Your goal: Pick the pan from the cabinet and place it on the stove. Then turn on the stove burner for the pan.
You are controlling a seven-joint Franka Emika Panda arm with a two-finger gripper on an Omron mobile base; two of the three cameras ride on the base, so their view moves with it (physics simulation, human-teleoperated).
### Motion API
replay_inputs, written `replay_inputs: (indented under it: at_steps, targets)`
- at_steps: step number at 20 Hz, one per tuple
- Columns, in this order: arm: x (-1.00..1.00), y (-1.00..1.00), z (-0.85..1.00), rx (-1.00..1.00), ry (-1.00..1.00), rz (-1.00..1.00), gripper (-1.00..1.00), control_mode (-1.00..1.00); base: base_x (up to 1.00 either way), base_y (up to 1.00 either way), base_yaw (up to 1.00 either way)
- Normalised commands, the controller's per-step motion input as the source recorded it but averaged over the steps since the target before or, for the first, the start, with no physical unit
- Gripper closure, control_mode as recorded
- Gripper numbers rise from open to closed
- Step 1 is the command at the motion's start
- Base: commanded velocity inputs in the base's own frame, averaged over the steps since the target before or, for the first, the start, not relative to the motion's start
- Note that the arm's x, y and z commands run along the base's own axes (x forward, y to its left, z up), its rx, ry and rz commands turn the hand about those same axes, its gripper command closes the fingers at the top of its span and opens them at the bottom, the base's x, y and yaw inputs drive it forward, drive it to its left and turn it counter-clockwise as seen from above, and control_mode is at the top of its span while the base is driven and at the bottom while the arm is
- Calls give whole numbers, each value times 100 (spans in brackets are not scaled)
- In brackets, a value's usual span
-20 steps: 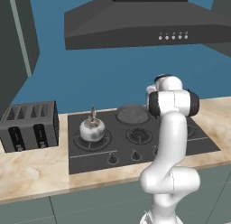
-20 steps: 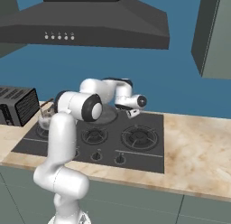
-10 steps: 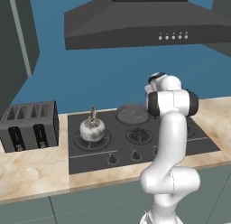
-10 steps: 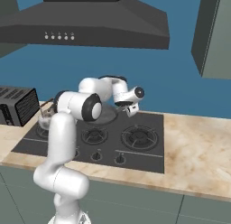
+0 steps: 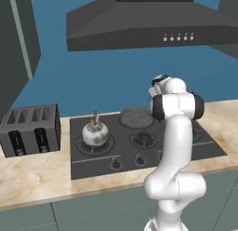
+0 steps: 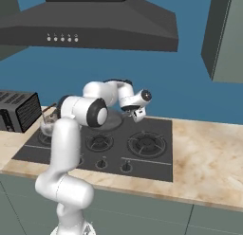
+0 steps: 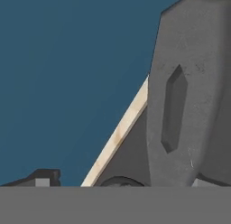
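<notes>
The dark round pan [image 5: 136,117] rests on the rear middle burner of the black stove [image 5: 93,162], just behind my arm. From the right it shows as a grey disc [image 6: 112,120] on the stove [image 6: 156,165]. My gripper [image 6: 137,115] hangs open just above and right of the pan's rim, holding nothing. In the hand view the pan's grey handle [image 7: 180,105], with its hanging slot, looms close between the spread tips of the gripper [image 7: 124,178], nearer the right one. The grey-green cabinet [image 5: 18,44] hangs at the left, and another cabinet [image 6: 228,35] at the right.
A shiny kettle [image 5: 95,133] occupies the left burner. A toaster [image 5: 31,128] stands on the counter left of the stove. The range hood [image 5: 148,25] overhangs the cooktop. Small knobs [image 6: 126,167] line the stove's front edge.
The hand has drawn back a little to the left and risen slightly, the wrist's end turning from pointing right to pointing up and right. Its jaws stay open, and the pan stays on its burner.
</notes>
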Motion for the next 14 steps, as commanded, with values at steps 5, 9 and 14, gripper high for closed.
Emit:
replay_inputs:
  at_steps: [5, 9, 14]
  targets:
    - [0, -1, -27, 0, 2, 0, -100, -100, 0, 0, 0]
    - [0, -5, -12, 0, 2, 0, -100, -100, 0, 0, 0]
    - [-16, -14, -2, 0, 0, 0, -100, -100, 0, 0, 0]
